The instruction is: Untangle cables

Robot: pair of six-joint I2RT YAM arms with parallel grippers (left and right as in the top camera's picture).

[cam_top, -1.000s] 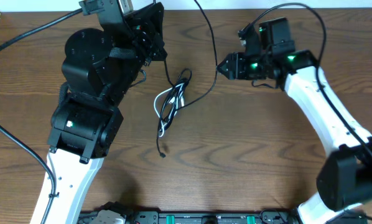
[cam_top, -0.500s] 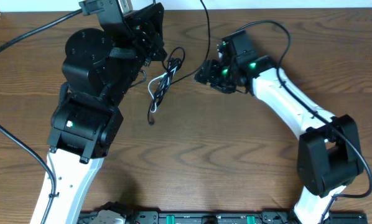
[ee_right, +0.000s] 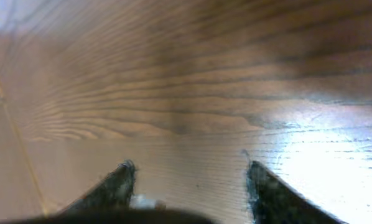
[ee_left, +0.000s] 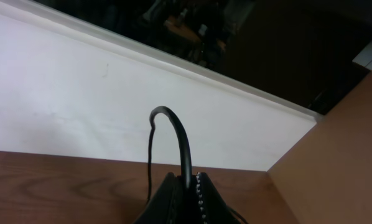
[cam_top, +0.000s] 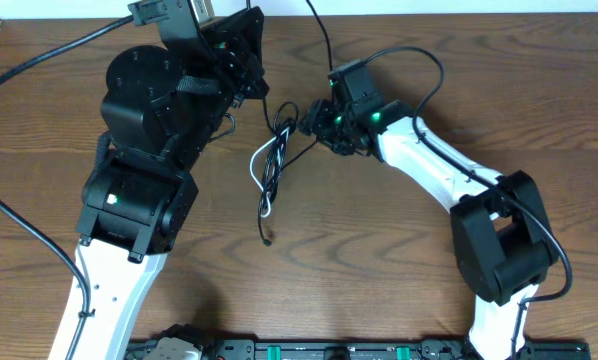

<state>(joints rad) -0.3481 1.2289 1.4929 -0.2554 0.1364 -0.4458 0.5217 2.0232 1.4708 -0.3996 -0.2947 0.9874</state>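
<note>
The cables (cam_top: 272, 160) hang as a loose bundle of thin black cords and one white cord (cam_top: 255, 166) from my left gripper over the wooden table, with a black plug end (cam_top: 267, 240) trailing toward the front. My left gripper (cam_top: 254, 88) is up and left of the bundle. In the left wrist view it (ee_left: 189, 180) is shut on a black cable (ee_left: 181, 134) that arches up from the jaws. My right gripper (cam_top: 305, 120) sits at the bundle's upper right end. In the right wrist view it (ee_right: 189, 168) is open, with blurred bare wood between the fingers.
Thick black arm wires (cam_top: 39, 55) run off the left edge. Another thin black cord (cam_top: 324, 40) comes down from the back edge to the right arm. A white wall (ee_left: 111, 106) and a wooden side panel (ee_left: 341, 155) stand behind the table. A black rail (cam_top: 309, 350) lines the front edge.
My right gripper has moved left across the table to the bundle. The bundle was drawn up and left half a second ago and now hangs lower again. The left arm has not moved.
</note>
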